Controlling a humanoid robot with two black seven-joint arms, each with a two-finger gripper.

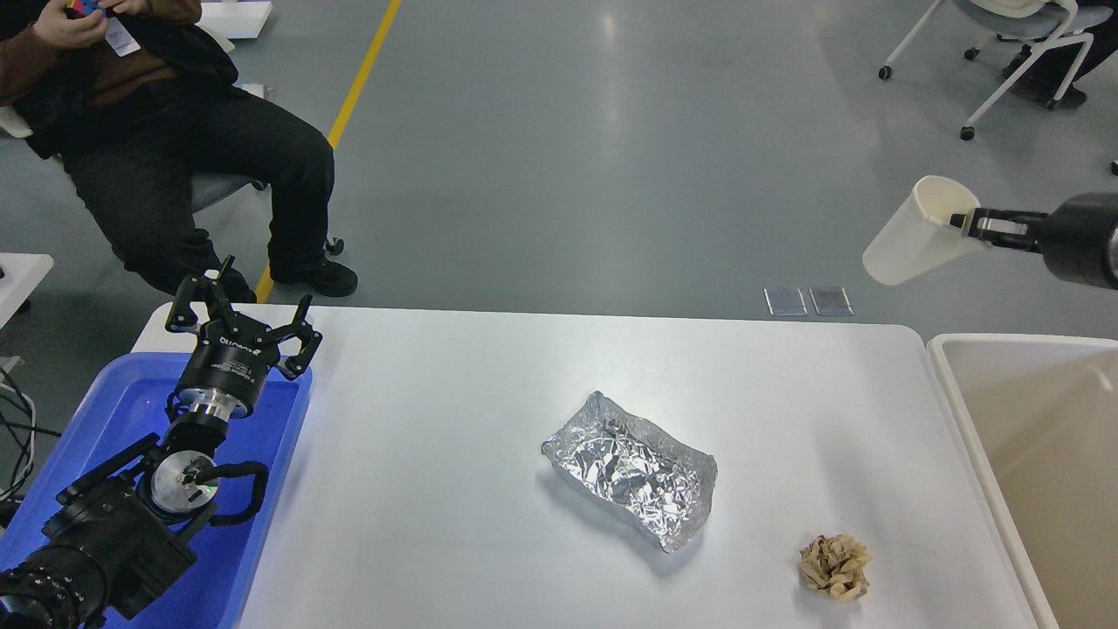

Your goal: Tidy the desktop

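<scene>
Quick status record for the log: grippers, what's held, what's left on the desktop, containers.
left gripper: open, empty, above blue tray
right gripper: shut on cup rim, raised beyond the bin
cup: white, tilted
desktop: foil tray mid, crumpled paper near right
bin: beige, right of desktop

I was working in what looked like a lab or test hall. It had a grey coated floor (611, 157) with a yellow line (354, 96), wheeled office chairs (1013, 52), and a seated onlooker (166, 131) beyond the desk (454, 419).
</scene>
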